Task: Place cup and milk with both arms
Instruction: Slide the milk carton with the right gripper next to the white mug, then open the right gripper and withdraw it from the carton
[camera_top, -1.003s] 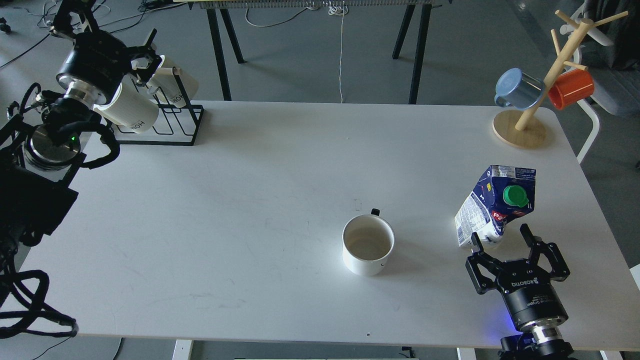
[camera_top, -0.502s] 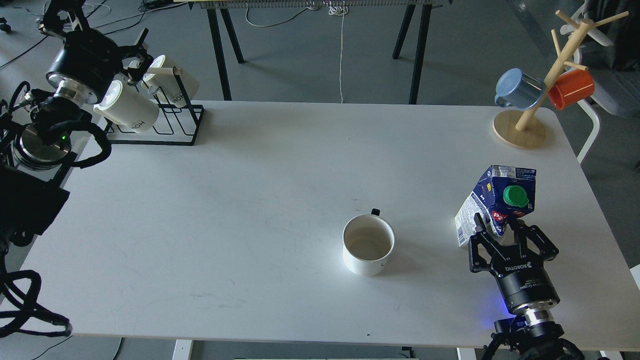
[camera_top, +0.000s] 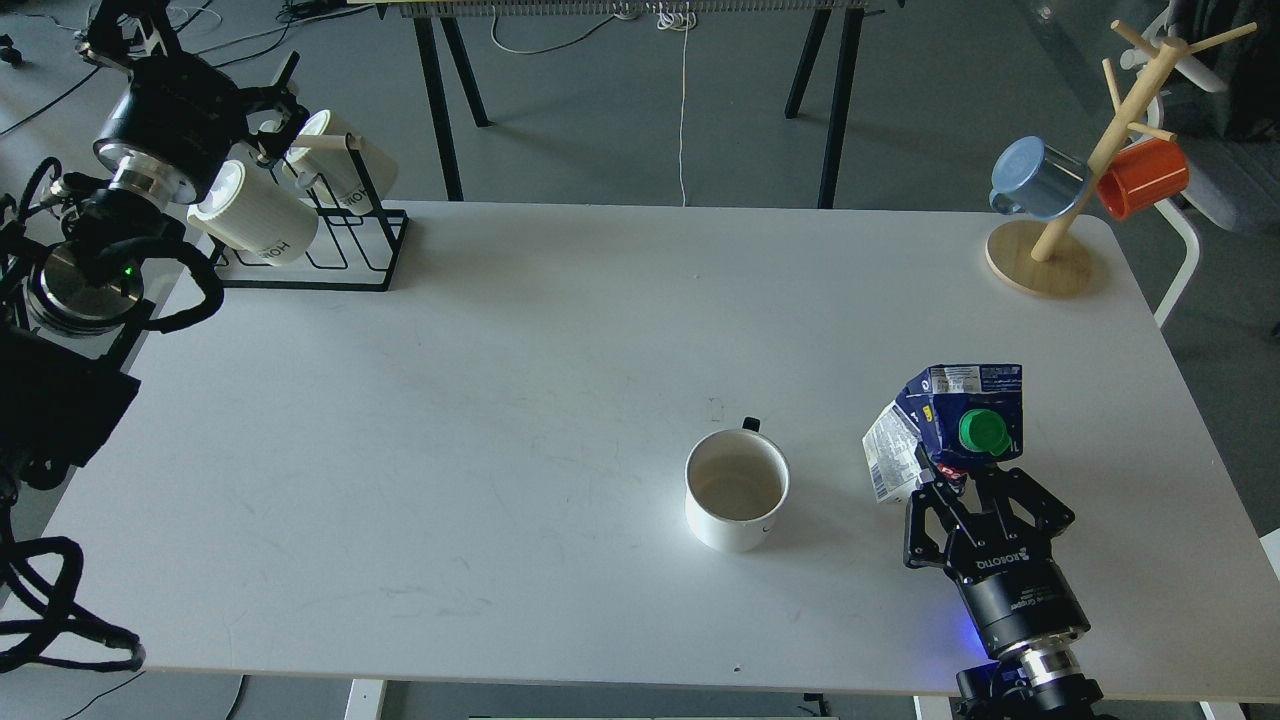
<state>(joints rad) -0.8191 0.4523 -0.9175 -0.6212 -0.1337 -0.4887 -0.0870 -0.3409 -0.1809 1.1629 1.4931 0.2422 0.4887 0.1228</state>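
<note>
The milk carton now sits further left than a second ago, closer to the white cup standing upright mid-tabletop. The right tool, spread wide before, has closed and is clamped on the carton's lower body, so the milk appears grasped and under way. The left tool has drawn slightly back at the black wire rack, beside a white mug there; whether it grips anything, I cannot tell.

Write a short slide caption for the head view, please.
Right gripper holds the milk carton beside the white cup; left gripper at the mug rack.
</note>
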